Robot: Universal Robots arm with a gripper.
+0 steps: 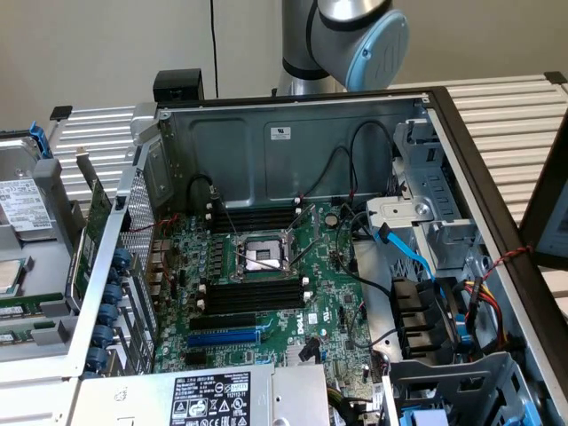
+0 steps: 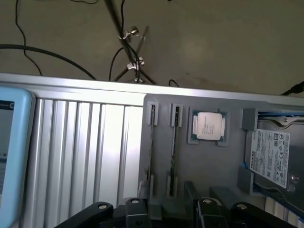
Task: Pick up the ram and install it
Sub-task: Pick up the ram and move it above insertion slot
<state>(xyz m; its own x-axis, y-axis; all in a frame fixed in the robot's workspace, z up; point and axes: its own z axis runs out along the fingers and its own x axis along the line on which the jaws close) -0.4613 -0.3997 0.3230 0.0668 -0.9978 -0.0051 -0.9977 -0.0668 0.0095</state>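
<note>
The ram (image 2: pixel 175 142), a long thin green stick, stands on edge beside a twin in a grey plastic tray (image 2: pixel 228 166), at nine o'clock from the open metal computer case (image 1: pixel 248 151) in the exterior view. The black gripper (image 2: pixel 171 213) hovers nearest it, jaws released, grasping nothing.

Counts two long thin green ram sticks (image 2: pixel 152 142) set on edge in one grey plastic tray (image 2: pixel 225 164), one square silver processor chip (image 2: pixel 209 126), one label-covered silver hard drive (image 2: pixel 268 152), and, on one green motherboard (image 1: pixel 333 306), one long blue expansion slot (image 1: pixel 226 337) and one square metal processor socket (image 1: pixel 264 256).
</note>
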